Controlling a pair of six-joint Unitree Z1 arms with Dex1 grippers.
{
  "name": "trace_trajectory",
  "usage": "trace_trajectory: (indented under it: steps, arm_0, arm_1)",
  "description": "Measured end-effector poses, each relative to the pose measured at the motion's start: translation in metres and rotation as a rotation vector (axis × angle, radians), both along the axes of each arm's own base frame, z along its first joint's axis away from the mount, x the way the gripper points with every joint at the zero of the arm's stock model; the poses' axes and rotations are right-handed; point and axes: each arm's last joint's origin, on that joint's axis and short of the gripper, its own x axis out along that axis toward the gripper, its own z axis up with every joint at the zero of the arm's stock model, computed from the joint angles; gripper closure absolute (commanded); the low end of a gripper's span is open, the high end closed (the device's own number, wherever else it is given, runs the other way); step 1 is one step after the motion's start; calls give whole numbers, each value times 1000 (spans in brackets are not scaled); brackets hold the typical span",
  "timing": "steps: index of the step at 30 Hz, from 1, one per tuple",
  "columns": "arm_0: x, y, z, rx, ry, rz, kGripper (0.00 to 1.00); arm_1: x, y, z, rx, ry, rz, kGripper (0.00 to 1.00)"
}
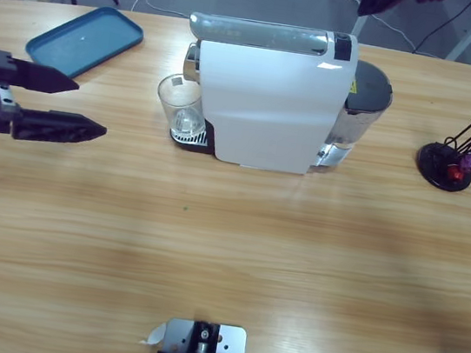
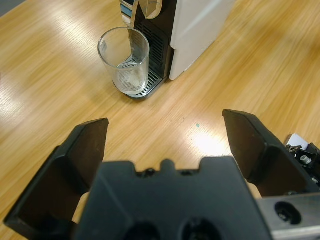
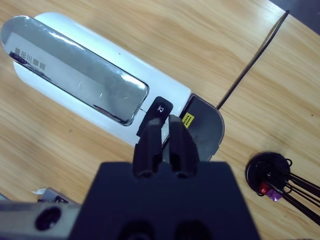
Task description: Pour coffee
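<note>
I see the glass (image 1: 181,104) on the coffee machine (image 1: 268,102) drip tray. Left gripper (image 1: 77,106) fingers wide, near it. Right gripper (image 3: 167,131) fingers nearly closed, empty, above the machine's button (image 3: 161,108).

Open table leads to the glass (image 1: 180,106)
Bare wood fronts it; the coffee machine (image 1: 268,102) walls 1 side; blue tray (image 1: 85,39) lies well apart.

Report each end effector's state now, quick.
Left end effector: open, holding nothing, facing the glass on the coffee machine.
Right end effector: closed, holding nothing, above the machine's black button.
</note>
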Motion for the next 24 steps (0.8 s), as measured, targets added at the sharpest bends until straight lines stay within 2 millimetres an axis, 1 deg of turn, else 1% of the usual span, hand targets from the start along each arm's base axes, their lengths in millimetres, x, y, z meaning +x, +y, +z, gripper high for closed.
trace_trajectory:
  steps: [10, 24]
  arm_0:
    - [1, 0, -2, 5, 8, 0, 0]
    - [1, 0, -3, 6, 8, 0, 0]
  arm_1:
    - [11, 10, -12, 14, 40, 23, 1000]
    - [14, 11, -16, -8, 38, 10, 1000]
